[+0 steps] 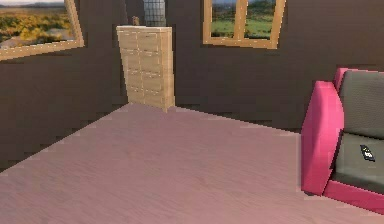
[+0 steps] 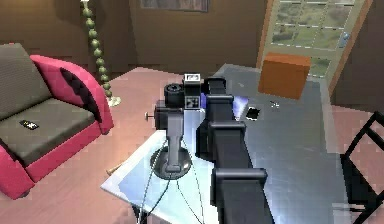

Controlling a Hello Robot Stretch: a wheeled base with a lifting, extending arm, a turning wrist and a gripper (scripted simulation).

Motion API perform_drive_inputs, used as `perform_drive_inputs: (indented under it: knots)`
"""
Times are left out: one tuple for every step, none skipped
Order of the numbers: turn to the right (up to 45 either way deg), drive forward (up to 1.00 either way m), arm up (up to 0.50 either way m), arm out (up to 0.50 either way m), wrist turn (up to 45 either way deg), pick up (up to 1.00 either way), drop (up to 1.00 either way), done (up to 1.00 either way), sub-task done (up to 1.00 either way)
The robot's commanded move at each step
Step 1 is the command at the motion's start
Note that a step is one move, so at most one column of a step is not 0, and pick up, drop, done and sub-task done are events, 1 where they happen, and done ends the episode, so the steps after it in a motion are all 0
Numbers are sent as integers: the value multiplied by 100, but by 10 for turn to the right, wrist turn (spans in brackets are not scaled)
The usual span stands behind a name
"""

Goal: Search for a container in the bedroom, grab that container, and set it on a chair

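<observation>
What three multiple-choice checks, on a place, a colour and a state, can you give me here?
1. The brown box stands: A on the grey table; B on a bed; C on a shelf.
2. The armchair has sides that are: A blue; B pink; C white.
3. The dresser has drawers that are: A pulled out; B missing; C pushed in.
Key: 1 A, it rests on the tabletop. 2 B, pink wraps its dark seat. 3 C, the fronts sit flush.
</observation>
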Motion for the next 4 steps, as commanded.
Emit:
perform_drive_inputs:
  knots:
    - [0,0,0,0,450,0,0,0,0]
    - [0,0,0,0,450,0,0,0,0]
    - [0,0,0,0,450,0,0,0,0]
    - [0,0,0,0,240,0,0,0,0]
